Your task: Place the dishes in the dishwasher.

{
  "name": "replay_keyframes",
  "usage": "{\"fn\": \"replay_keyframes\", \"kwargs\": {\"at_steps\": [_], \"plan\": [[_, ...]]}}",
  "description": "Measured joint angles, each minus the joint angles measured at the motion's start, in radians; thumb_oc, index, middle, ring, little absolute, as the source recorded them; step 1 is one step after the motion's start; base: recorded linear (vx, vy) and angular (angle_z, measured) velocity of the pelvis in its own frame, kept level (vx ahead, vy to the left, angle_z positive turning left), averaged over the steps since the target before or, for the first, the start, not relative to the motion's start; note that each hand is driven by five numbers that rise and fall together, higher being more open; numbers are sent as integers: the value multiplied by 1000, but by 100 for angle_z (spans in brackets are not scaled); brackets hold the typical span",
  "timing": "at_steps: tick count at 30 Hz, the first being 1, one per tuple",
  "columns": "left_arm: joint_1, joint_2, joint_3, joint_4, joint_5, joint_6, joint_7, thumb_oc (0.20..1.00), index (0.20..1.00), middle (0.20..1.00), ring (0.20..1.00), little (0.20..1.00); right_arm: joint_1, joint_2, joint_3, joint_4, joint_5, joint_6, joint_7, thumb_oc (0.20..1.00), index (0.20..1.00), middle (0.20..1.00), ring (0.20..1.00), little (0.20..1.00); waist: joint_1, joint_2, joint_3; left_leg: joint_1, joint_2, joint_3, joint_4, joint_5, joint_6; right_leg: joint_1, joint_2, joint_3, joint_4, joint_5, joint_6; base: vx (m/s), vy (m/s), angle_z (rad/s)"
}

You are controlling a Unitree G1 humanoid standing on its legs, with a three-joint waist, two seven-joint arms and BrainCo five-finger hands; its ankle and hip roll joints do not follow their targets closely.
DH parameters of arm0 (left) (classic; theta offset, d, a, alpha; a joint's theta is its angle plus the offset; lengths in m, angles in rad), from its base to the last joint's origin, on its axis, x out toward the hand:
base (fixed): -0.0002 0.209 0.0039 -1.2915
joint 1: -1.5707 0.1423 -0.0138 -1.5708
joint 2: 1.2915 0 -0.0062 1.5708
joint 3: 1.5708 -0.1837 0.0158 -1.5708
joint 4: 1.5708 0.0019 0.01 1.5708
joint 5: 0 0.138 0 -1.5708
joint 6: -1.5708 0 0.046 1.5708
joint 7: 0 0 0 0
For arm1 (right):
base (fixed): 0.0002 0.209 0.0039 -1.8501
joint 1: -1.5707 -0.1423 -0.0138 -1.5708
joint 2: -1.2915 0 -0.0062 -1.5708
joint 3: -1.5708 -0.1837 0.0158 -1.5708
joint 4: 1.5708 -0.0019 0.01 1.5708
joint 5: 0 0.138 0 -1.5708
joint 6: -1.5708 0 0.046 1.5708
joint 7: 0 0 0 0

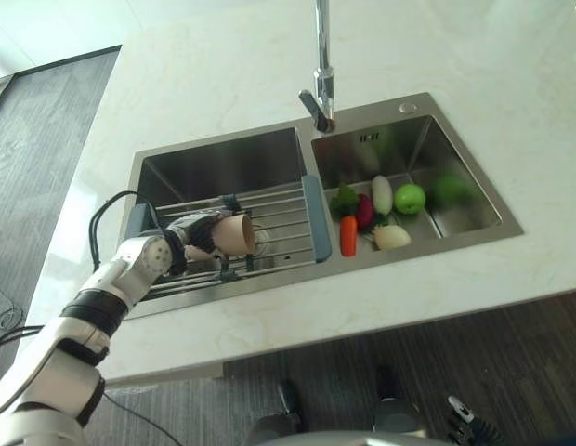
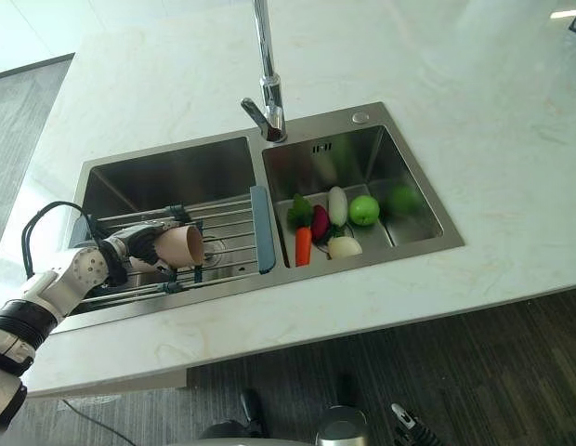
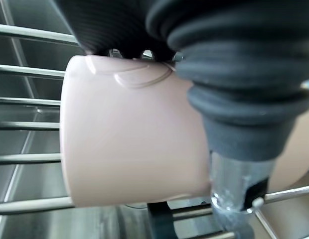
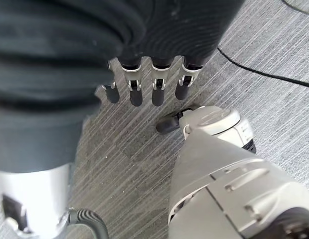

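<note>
Over the left basin's wire rack, left hand has fingers open round pink cup, which still lies on the bars. Close fingers on the cup, then lift straight. Right hand hangs relaxed, fingers straight, holding nothing.

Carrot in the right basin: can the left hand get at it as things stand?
Probably not. The left hand is open round a beige cup over the wire rack in the left basin. The carrot lies uncovered across the divider, but the fingers are round the cup.
</note>
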Motion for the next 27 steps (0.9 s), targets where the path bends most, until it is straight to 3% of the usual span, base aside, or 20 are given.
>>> {"fn": "replay_keyframes", "kwargs": {"at_steps": [27], "plan": [[-42,26,-4,24,91,-6,-43,1000,1000,1000,1000,1000,-16,-10,20,-15,1,1,18,1000,1000,1000,1000,1000,-4,13,20,-1,-2,-5,0,2,1,2,-1,-11,0,0,0,-4,1,0]]}}
